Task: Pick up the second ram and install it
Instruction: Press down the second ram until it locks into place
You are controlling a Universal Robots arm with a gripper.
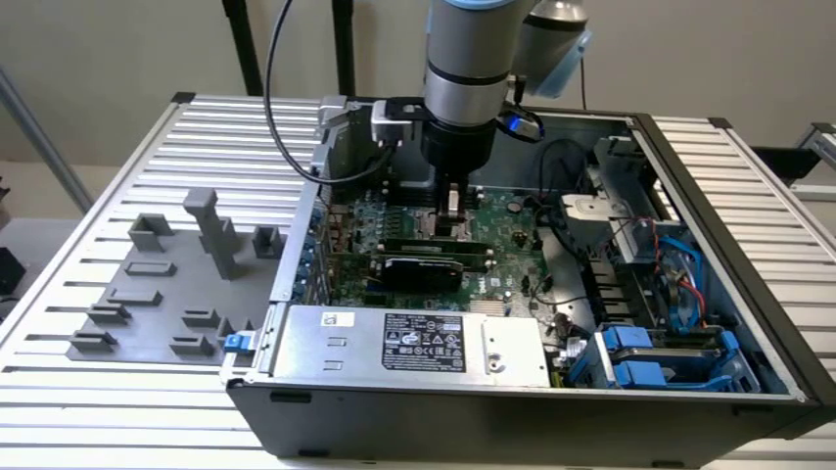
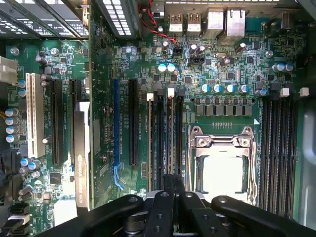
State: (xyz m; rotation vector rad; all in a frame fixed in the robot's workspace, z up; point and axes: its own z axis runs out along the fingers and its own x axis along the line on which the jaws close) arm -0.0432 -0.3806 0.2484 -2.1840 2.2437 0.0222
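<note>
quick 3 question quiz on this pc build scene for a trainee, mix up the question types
1. True or false: the gripper is down inside the open computer case, over the motherboard.
2. Multiple choice: in the exterior view, where are the grey fixture blocks? A) on the slatted table, at the case's left; B) at the case's right; C) inside the case.
3. Short answer: what is the silver box with the black label along the near edge of the case?

Key: 1 true; 2 A; 3 the power supply.
</note>
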